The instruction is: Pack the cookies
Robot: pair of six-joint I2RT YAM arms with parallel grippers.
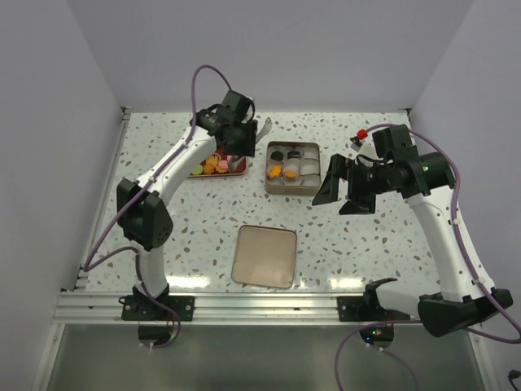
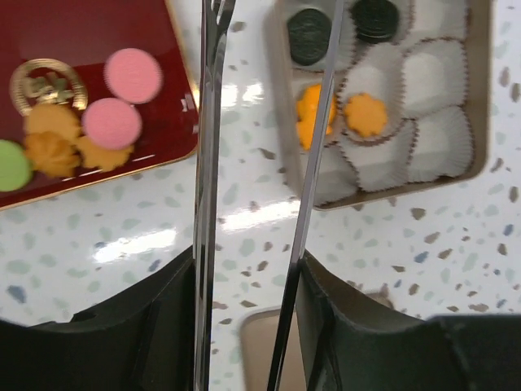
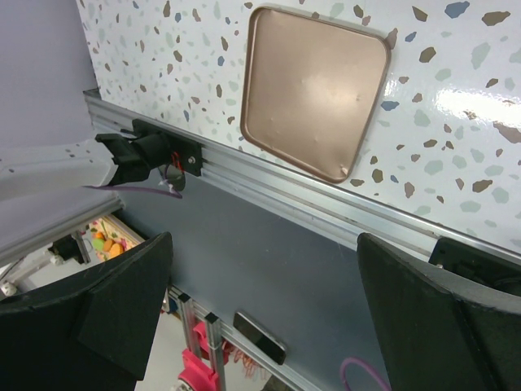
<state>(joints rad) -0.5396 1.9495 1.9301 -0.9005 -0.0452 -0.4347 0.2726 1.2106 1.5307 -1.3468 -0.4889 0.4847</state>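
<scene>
Cookies [image 1: 213, 167] in orange, pink and green lie on a red tray [image 1: 199, 173]; they also show in the left wrist view [image 2: 111, 122]. A tan tin [image 1: 318, 167] holds white paper cups with two black cookies [image 2: 309, 34] and two orange cookies [image 2: 366, 114]. My left gripper [image 1: 244, 130] [image 2: 247, 281] is shut on metal tongs [image 2: 203, 163], held above the gap between tray and tin. The tong blades stand apart with nothing between them. My right gripper [image 1: 346, 191] [image 3: 260, 261] is open and empty, raised to the right of the tin.
The tin's lid [image 1: 265, 256] lies upside down near the table's front edge and shows in the right wrist view [image 3: 313, 85]. An aluminium rail [image 1: 244, 305] runs along the front. White walls close in the left, back and right.
</scene>
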